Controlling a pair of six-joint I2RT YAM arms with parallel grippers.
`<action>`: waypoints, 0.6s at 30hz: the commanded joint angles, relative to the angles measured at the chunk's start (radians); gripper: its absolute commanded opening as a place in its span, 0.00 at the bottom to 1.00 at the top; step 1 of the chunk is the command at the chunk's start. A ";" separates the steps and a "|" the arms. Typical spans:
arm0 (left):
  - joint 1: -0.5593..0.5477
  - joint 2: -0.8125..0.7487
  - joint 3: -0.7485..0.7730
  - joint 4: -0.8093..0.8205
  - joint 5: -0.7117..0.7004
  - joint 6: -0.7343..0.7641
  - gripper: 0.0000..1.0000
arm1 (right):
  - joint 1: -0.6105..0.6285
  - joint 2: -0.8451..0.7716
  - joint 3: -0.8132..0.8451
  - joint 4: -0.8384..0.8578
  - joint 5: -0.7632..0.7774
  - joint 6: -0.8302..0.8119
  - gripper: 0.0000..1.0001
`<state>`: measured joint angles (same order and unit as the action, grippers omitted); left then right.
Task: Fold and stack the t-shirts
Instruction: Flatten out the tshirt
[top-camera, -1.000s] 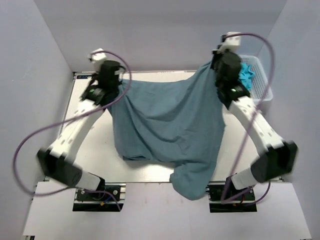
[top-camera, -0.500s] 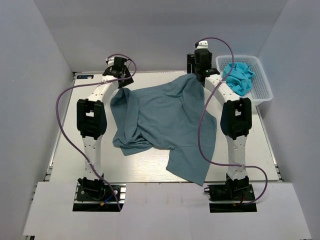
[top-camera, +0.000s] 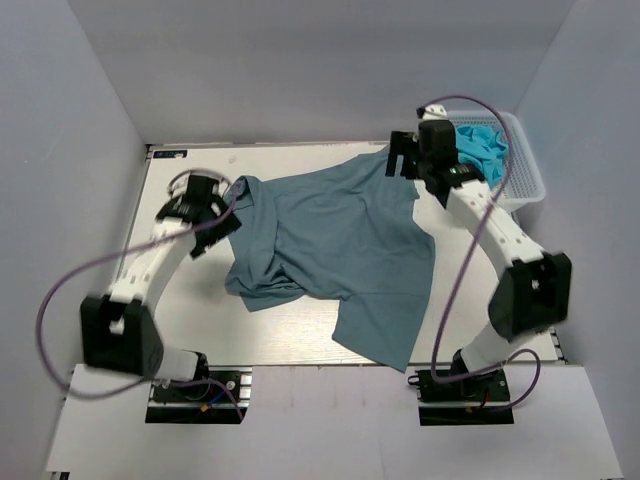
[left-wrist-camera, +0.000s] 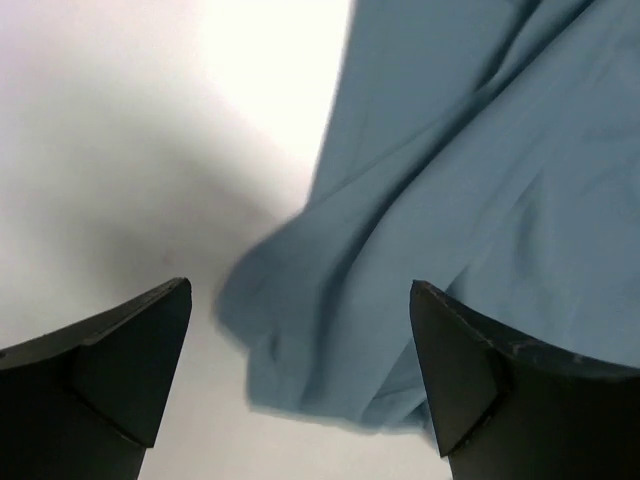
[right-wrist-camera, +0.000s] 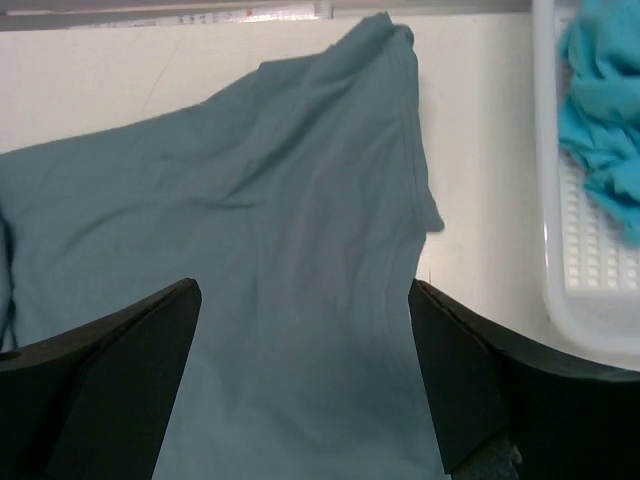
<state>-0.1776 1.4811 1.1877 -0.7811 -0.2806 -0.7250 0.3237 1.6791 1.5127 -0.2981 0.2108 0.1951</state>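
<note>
A slate-blue t-shirt (top-camera: 330, 245) lies spread and rumpled across the table, its lower part reaching over the near edge. My left gripper (top-camera: 222, 222) hovers open at the shirt's left edge. In the left wrist view a folded cloth edge (left-wrist-camera: 330, 340) lies below the left gripper (left-wrist-camera: 300, 288), untouched. My right gripper (top-camera: 400, 165) stands open above the shirt's far right corner. The right wrist view shows the shirt (right-wrist-camera: 250, 200) flat beneath the right gripper (right-wrist-camera: 303, 285), with nothing between the fingers.
A white plastic basket (top-camera: 528, 175) stands at the back right with bunched turquoise cloth (top-camera: 482, 148) in it; the right wrist view has the basket (right-wrist-camera: 570, 290) and cloth (right-wrist-camera: 605, 120) at its right. Bare table (top-camera: 170, 290) lies left of the shirt.
Both grippers have opened and let go of the shirt. It has dropped and settled on the table. Both arms have drawn back from the far edge.
</note>
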 joint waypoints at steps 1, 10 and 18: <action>0.006 -0.236 -0.240 -0.046 0.060 -0.160 1.00 | -0.002 -0.133 -0.170 -0.024 -0.031 0.121 0.90; -0.017 -0.429 -0.597 0.082 0.279 -0.202 0.83 | -0.005 -0.392 -0.411 -0.171 -0.028 0.233 0.90; -0.026 -0.302 -0.590 0.173 0.184 -0.182 0.79 | -0.003 -0.544 -0.557 -0.236 -0.065 0.267 0.90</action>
<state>-0.2001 1.1484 0.5713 -0.6918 -0.0647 -0.9127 0.3218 1.1774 0.9775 -0.5087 0.1715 0.4343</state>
